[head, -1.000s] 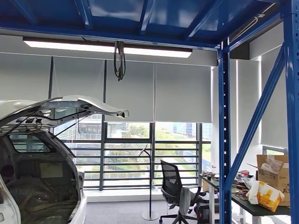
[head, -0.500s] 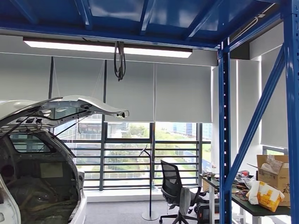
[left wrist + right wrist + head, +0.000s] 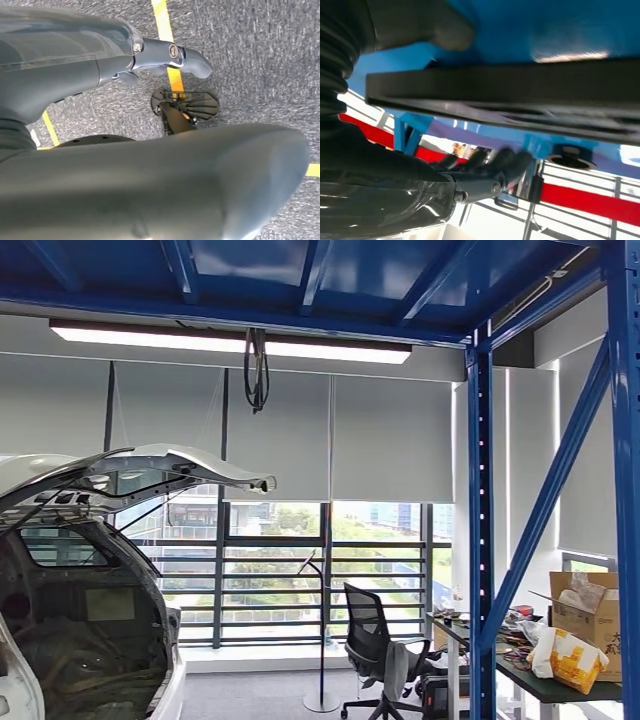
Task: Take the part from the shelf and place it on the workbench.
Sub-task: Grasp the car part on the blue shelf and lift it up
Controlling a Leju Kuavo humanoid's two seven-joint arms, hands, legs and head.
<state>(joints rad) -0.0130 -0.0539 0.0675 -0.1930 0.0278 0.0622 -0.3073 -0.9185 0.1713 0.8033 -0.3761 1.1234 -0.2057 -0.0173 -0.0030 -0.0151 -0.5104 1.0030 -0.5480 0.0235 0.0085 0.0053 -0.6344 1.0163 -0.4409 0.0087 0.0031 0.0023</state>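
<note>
Two hands are in play, close to their wrist cameras. The right hand is open around the part, a long, flat, dark bar. The thick thumb stands clear of one face and the dark fingers clear of the other. This view is blurred, and no label shows on the bar. Just behind it are a blue shelf panel and a red beam.

The left hand hangs over grey carpet crossed by yellow tape. Its fingers are spread and nothing lies in them.

Farther out, the head view looks across a room. A white car stands at the left with its tailgate raised and its stripped boot open. At the right a blue rack rises to the ceiling. Beside it is a desk carrying a cardboard box and a yellow and white bag. The print on the box is too small to read.

An office chair sits at the desk's end, near a floor lamp. Beyond them are tall windows under half-lowered grey blinds. A light strip and a loop of black cable hang overhead.
</note>
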